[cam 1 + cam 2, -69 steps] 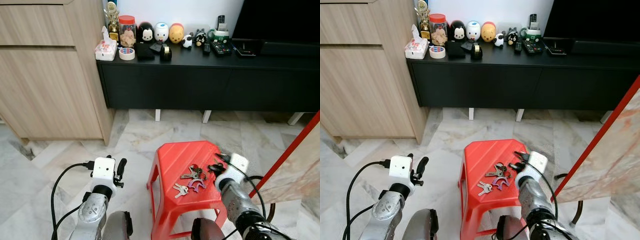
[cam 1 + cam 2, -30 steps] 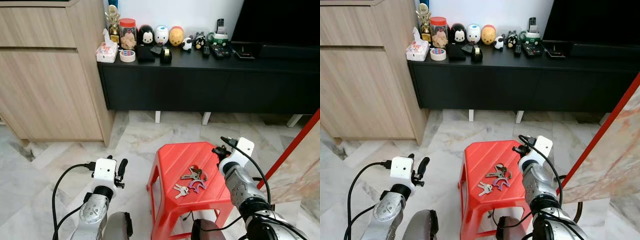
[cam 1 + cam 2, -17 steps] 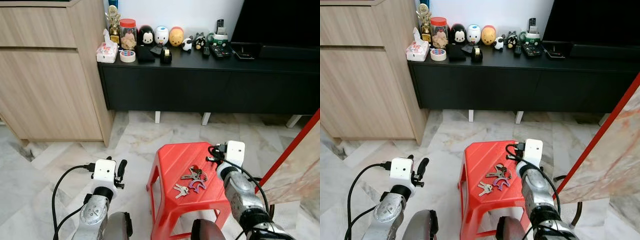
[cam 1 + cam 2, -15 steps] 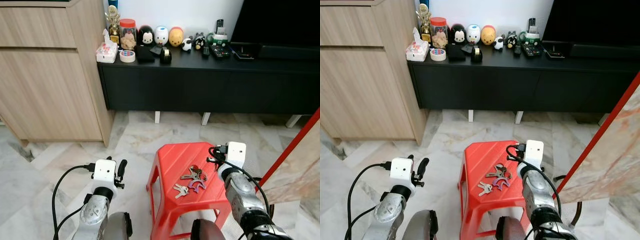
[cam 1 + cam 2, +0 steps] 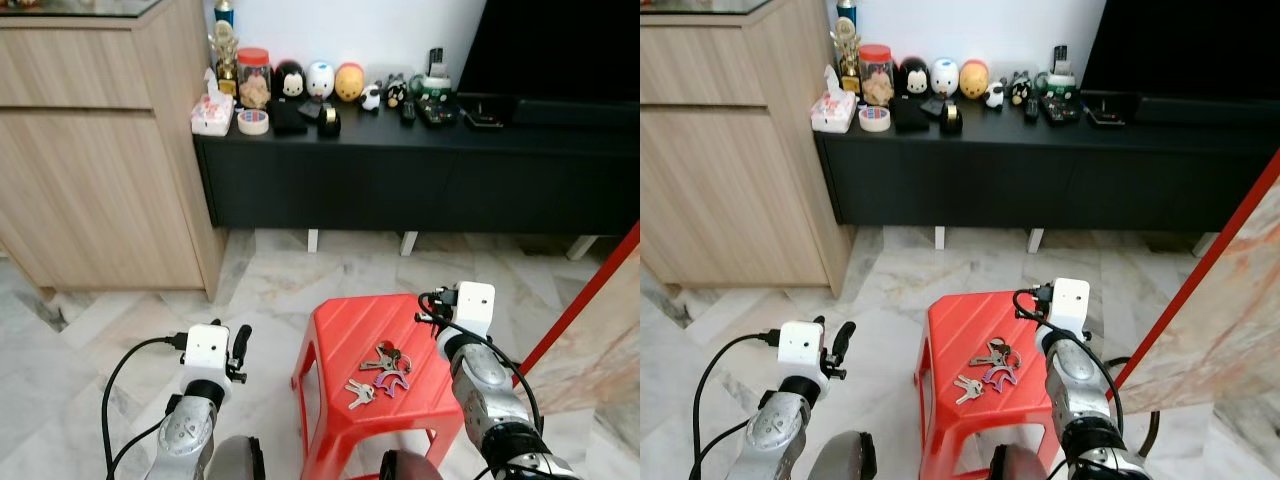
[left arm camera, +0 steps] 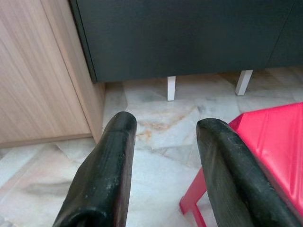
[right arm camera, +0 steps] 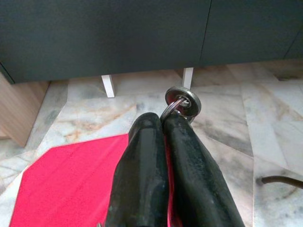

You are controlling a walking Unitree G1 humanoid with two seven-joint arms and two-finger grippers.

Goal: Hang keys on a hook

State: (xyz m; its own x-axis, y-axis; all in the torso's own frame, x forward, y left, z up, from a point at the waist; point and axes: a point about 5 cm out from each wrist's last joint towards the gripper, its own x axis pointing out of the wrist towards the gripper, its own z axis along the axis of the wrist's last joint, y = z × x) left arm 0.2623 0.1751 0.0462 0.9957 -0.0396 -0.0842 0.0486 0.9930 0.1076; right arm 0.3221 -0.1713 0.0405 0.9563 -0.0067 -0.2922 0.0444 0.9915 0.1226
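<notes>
Since 2.3 seconds ago your right gripper (image 7: 163, 124) has lifted off the red stool (image 5: 335, 345), fingers pinched on a key ring (image 7: 182, 100). Other keys (image 5: 380, 365) remain on the stool. Your left gripper (image 6: 163, 142) is spread. That thin pinch could slip if you swing.

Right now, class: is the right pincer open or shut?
Shut. In the right wrist view the right pincer's two black fingers press together, pinching a metal key ring that sticks out past their tips.

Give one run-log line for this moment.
right end effector shut on silver metal ring; left end effector open; metal keys on red plastic stool
</notes>
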